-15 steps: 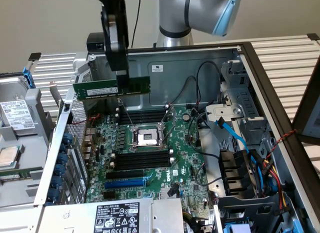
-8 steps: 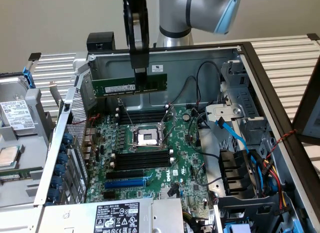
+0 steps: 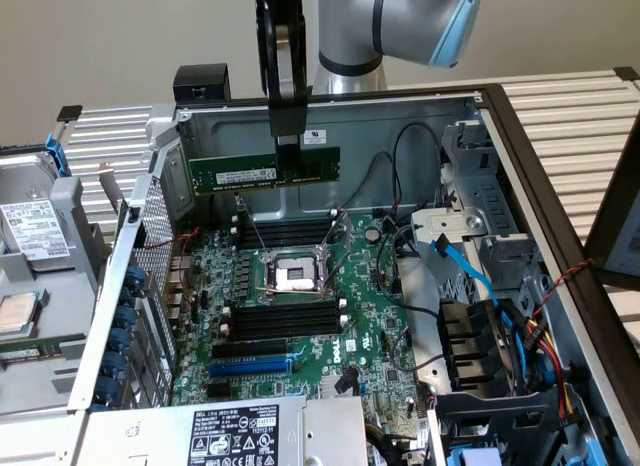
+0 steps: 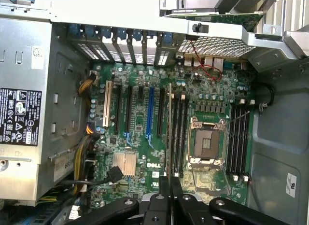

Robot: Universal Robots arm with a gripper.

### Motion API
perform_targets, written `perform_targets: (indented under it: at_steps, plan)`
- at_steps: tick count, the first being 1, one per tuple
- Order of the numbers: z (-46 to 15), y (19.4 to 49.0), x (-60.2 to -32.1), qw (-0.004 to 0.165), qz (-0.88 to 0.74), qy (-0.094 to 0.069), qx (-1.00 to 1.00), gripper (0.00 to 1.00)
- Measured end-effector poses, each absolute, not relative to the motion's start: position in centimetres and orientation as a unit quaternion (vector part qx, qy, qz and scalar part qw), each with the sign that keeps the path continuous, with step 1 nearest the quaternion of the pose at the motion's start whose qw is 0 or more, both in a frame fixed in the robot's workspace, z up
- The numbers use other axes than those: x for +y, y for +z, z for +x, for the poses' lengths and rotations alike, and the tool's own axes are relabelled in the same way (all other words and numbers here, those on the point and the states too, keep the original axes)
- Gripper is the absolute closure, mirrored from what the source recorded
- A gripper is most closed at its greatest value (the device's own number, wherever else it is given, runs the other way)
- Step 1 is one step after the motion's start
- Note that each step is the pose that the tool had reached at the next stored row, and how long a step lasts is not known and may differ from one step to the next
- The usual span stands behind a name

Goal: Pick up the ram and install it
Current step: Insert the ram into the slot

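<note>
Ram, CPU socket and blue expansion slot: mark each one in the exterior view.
ram (image 3: 240,172), exterior view, on its pale label.
CPU socket (image 3: 297,276), exterior view, centre of the socket.
blue expansion slot (image 3: 250,366), exterior view, middle of its length.

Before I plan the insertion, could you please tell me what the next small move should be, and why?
Probably a short, slow descent. The gripper holds the ram level above the board, clear of the black memory slots beside the CPU socket; in the wrist view its edge runs parallel to them.
</note>
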State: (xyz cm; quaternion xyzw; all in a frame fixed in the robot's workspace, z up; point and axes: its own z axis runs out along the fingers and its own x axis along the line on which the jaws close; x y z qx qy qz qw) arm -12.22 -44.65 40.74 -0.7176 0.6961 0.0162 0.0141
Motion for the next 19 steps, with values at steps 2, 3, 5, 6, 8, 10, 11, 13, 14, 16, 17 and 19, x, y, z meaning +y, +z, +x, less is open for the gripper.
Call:
perform_targets:
  at_steps: [2,3,5,6,8,10,11,13,14,16,17,19]
  plan:
    - [-12.2,40.7,-44.6,0.014,-0.718,0.016,0.696,0.87]
    - [-12.2,40.7,-44.6,0.014,-0.718,0.016,0.696,0.87]
    - [-12.2,40.7,-44.6,0.014,-0.718,0.016,0.696,0.87]
    - [-12.2,40.7,-44.6,0.014,-0.718,0.016,0.696,0.87]
    - [-12.2,40.7,-44.6,0.014,-0.718,0.016,0.696,0.87]
    - [-12.2,40.5,-44.6,0.015,-0.718,0.017,0.696,0.87]
    - [-12.2,40.3,-44.6,0.015,-0.717,0.017,0.696,0.87]
    - [-12.2,40.0,-44.6,0.016,-0.716,0.018,0.697,0.87]
    - [-12.2,39.8,-44.6,0.016,-0.715,0.018,0.698,0.87]
    - [-12.2,39.4,-44.6,0.016,-0.713,0.018,0.700,0.87]
    - [-12.2,39.3,-44.5,0.016,-0.712,0.018,0.702,0.87]
    - [-12.2,38.9,-44.4,0.016,-0.710,0.018,0.704,0.87]
